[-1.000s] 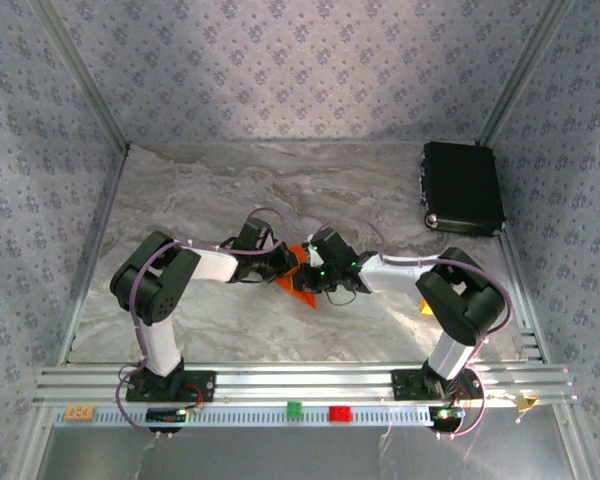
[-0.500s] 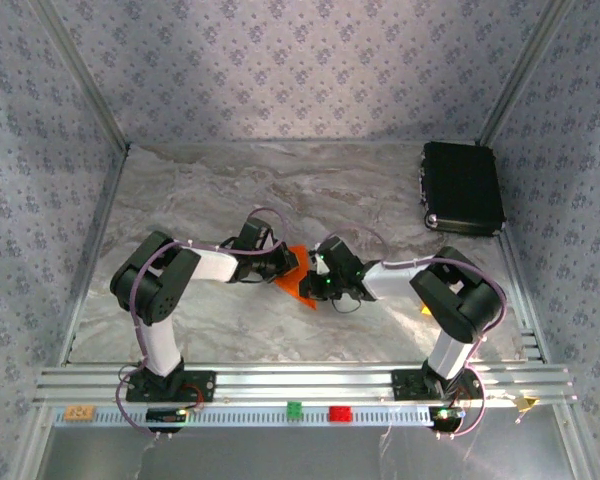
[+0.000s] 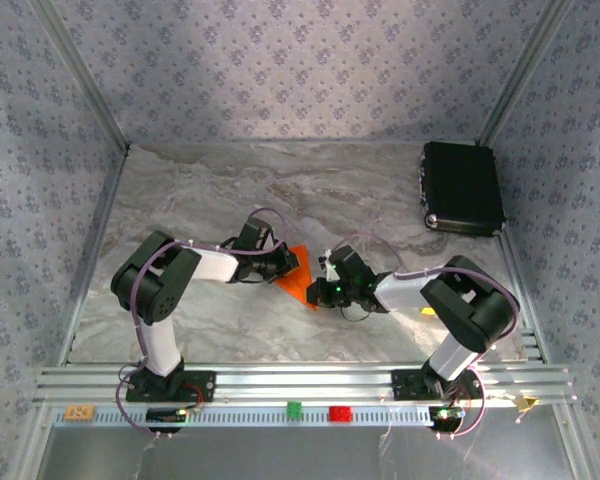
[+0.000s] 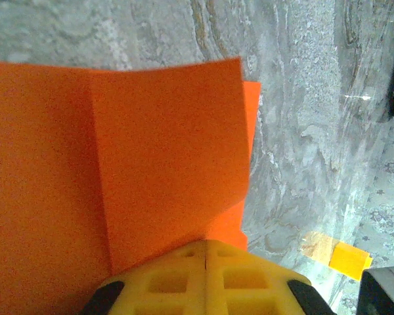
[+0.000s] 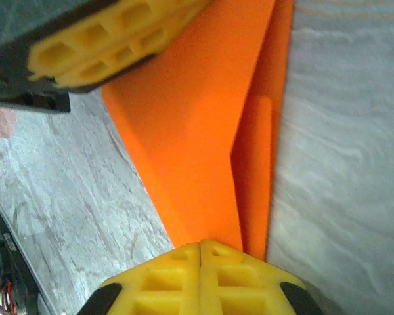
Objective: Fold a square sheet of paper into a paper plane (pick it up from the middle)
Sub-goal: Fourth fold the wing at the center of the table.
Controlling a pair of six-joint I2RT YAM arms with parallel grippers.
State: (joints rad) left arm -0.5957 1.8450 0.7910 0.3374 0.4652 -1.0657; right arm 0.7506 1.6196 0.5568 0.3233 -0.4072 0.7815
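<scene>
The orange paper (image 3: pixel 298 274) is partly folded into a tapering shape with raised flaps and lies low over the marble table between the two grippers. In the left wrist view the orange paper (image 4: pixel 151 151) shows a vertical crease and a folded flap, and my left gripper (image 4: pixel 205 252) is shut on its near edge. My right gripper (image 5: pixel 201 248) is shut on the narrow end of the orange paper (image 5: pixel 197 131), with the left gripper's yellow fingers (image 5: pixel 105 46) at the far end. From above, the left gripper (image 3: pixel 286 264) and right gripper (image 3: pixel 326 291) flank the paper.
A black box (image 3: pixel 463 187) sits at the back right. A small yellow-orange block (image 3: pixel 427 310) lies by the right arm, also seen as the yellow-orange block (image 4: pixel 338 252). Green (image 3: pixel 294 408) and red (image 3: pixel 339 413) blocks rest on the front rail.
The right gripper has slid right and toward the near edge, off the top of the paper to its narrow end. More orange paper now shows. The left arm has held still.
</scene>
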